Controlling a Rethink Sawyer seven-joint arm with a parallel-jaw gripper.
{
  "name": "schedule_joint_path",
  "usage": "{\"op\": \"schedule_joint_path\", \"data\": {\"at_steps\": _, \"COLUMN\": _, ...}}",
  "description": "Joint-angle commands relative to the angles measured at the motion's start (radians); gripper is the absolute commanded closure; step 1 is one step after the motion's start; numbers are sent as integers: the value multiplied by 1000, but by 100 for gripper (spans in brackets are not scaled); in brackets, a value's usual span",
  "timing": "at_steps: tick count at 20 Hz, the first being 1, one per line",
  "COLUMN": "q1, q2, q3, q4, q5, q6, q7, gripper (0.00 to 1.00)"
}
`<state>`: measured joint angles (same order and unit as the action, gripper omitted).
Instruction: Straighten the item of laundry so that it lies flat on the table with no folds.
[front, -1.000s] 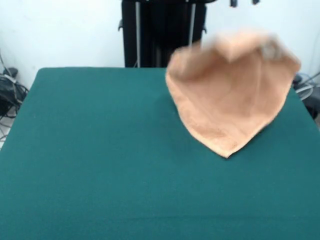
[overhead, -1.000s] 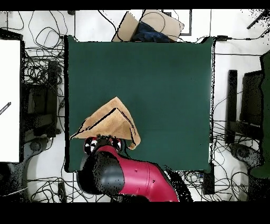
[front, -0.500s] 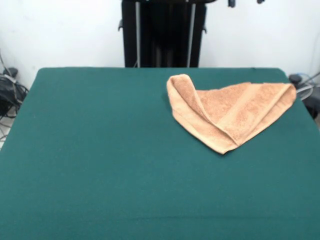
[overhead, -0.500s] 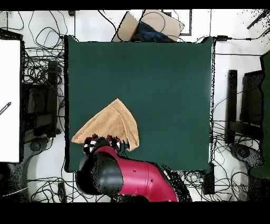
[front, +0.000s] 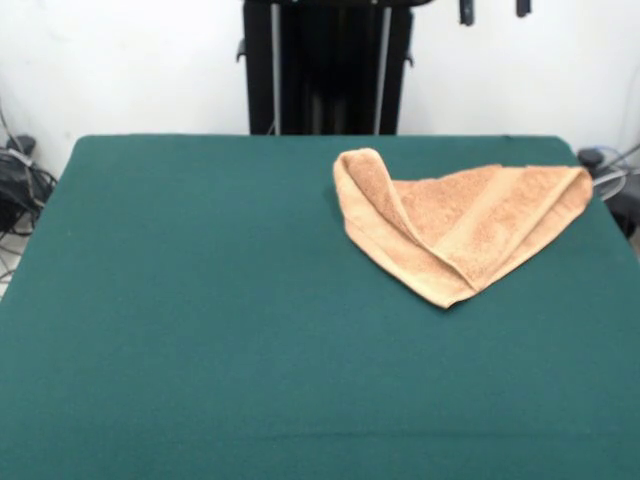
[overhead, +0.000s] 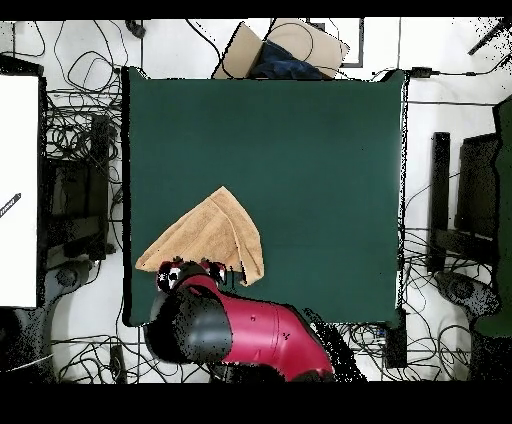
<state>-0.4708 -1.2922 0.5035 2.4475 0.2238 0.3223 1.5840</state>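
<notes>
Black gripper (front: 491, 9) tips show apart at the top edge, empty, high above the towel (front: 455, 228). It lies folded into a triangle near the green table's (front: 200, 330) far right corner.

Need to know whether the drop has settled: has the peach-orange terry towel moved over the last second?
Yes. The peach-orange terry towel dropped from the air onto the dark green felt table, lying folded near its far right corner.
</notes>
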Motion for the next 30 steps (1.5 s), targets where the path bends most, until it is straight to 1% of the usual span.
{"op": "schedule_joint_path", "data": {"at_steps": 1, "q1": 84, "q2": 4, "q3": -111, "q4": -129, "q5": -165, "q6": 178, "q7": 199, "gripper": 0}}
{"op": "schedule_joint_path", "data": {"at_steps": 2, "q1": 84, "q2": 31, "q3": -122, "q4": -153, "q5": -178, "q6": 180, "q7": 190, "gripper": 0}}
{"op": "schedule_joint_path", "data": {"at_steps": 6, "q1": 70, "q2": 151, "q3": -141, "q4": -211, "q5": -217, "q6": 73, "q7": 120, "gripper": 0}}
{"op": "schedule_joint_path", "data": {"at_steps": 9, "q1": 64, "q2": 200, "q3": -151, "q4": -251, "q5": -249, "q6": 63, "q7": 106, "gripper": 0}}
{"op": "schedule_joint_path", "data": {"at_steps": 13, "q1": 72, "q2": 214, "q3": -183, "q4": -310, "q5": -309, "q6": 117, "q7": 95, "gripper": 0}}
{"op": "schedule_joint_path", "data": {"at_steps": 17, "q1": 62, "q2": 236, "q3": -184, "q4": -325, "q5": -323, "q6": 98, "q7": 85, "gripper": 0}}
{"op": "schedule_joint_path", "data": {"at_steps": 21, "q1": 49, "q2": 291, "q3": -185, "q4": -343, "q5": -339, "q6": 49, "q7": 80, "gripper": 0}}
{"op": "schedule_joint_path", "data": {"at_steps": 27, "q1": 23, "q2": 338, "q3": -177, "q4": -404, "q5": -375, "q6": 70, "q7": 41, "gripper": 0}}
{"op": "schedule_joint_path", "data": {"at_steps": 30, "q1": 14, "q2": 366, "q3": -181, "q4": -423, "q5": -399, "q6": 57, "q7": 37, "gripper": 0}}
